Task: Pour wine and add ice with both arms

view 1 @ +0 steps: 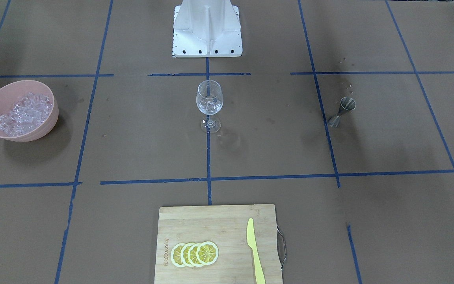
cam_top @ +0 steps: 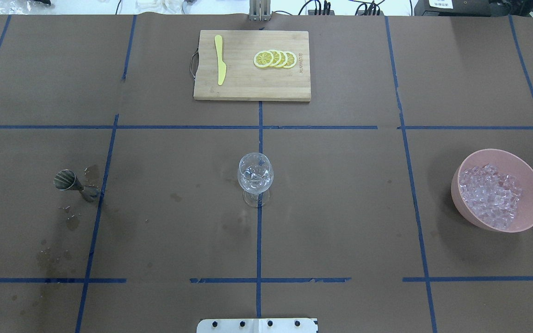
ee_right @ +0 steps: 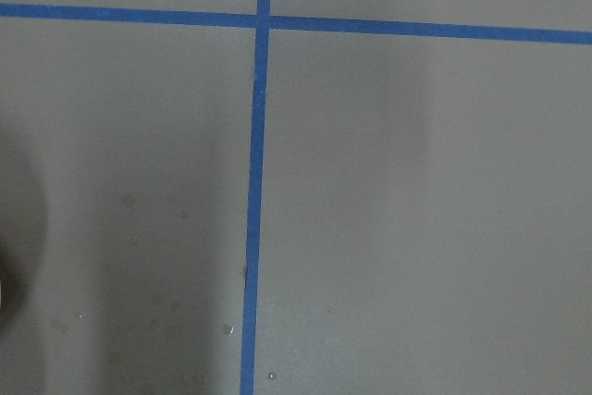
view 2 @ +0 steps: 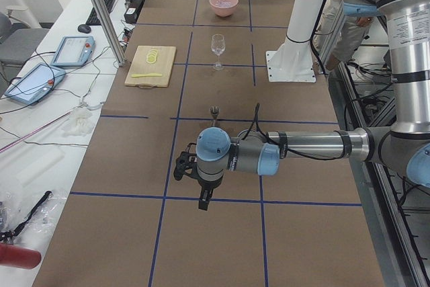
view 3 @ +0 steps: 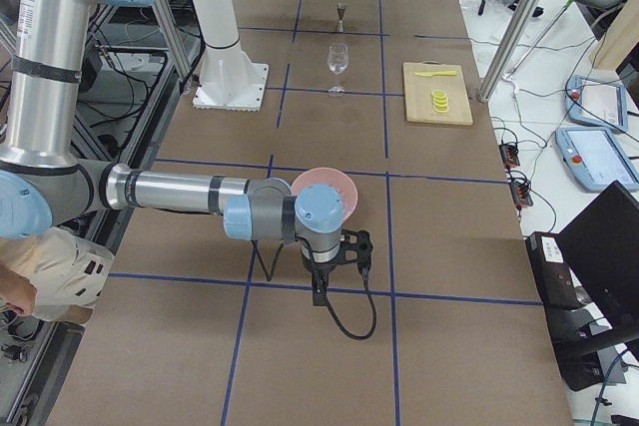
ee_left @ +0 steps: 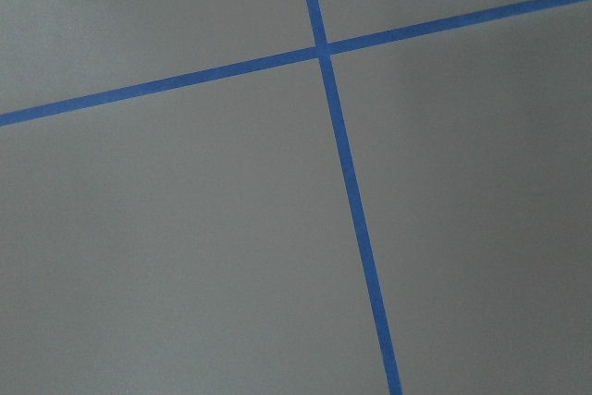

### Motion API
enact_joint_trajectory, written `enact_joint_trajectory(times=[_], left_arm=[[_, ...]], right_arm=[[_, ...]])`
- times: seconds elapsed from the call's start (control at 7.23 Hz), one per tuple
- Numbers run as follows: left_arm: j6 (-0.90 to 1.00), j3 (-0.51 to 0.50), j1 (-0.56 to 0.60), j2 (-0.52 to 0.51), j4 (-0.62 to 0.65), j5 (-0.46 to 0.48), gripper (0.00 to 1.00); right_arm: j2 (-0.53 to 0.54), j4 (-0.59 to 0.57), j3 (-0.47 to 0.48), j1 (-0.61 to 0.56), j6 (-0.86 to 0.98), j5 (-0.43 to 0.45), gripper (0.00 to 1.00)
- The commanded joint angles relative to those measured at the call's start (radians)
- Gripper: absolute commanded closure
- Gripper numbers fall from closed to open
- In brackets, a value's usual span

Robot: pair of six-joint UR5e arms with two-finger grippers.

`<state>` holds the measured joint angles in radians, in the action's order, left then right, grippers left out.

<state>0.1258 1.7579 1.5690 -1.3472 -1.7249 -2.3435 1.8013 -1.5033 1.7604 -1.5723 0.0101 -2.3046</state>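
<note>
- Nearest the robot, the white pedestal (cam_top: 257, 325) stands straight in front of the glass (cam_top: 255, 173).
- The left claw (view 2: 203, 203) hangs over bare surface (cam_top: 340, 208) far to the glass's left. The right claw (view 3: 319, 296) hangs far to its right. Only the side views show them. The right one is spread open, but I cannot tell whether the left is spread or pressed together.
- Level with the glass and well to its left, the jigger (cam_top: 81, 188) stands upright among damp stains. Its top cup shows dark, probably the wine (cam_top: 64, 179).
- Level with the glass and well to its right, the pink bowl (cam_top: 530, 175) holds the ice (cam_top: 491, 194).
- Beyond the glass, the cutting board (cam_top: 248, 85) carries 4 lemon slices (cam_top: 275, 59) and a yellow knife (cam_top: 220, 62).
- Risks, as I judge them:
  - The narrow-waisted jigger may tilt in the grip and spill.
  - A glassy chunk may squirt free.
  - 2 arms meeting over 1 tall stem may topple it.
</note>
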Motion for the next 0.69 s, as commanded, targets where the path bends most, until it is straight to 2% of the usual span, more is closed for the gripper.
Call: enact_joint_trajectory(times=[0.0, 0.55], left_arm=[[0.000, 0.000, 0.000, -0.001, 0.001, 0.000, 0.00], [0.000, 0.000, -0.001, -0.003, -0.001, 0.001, 0.00]], right_arm=[[0.003, 0.000, -0.002, 0.000, 0.004, 0.001, 0.00], [0.010, 0.002, -0.002, 0.000, 0.004, 0.001, 0.00]])
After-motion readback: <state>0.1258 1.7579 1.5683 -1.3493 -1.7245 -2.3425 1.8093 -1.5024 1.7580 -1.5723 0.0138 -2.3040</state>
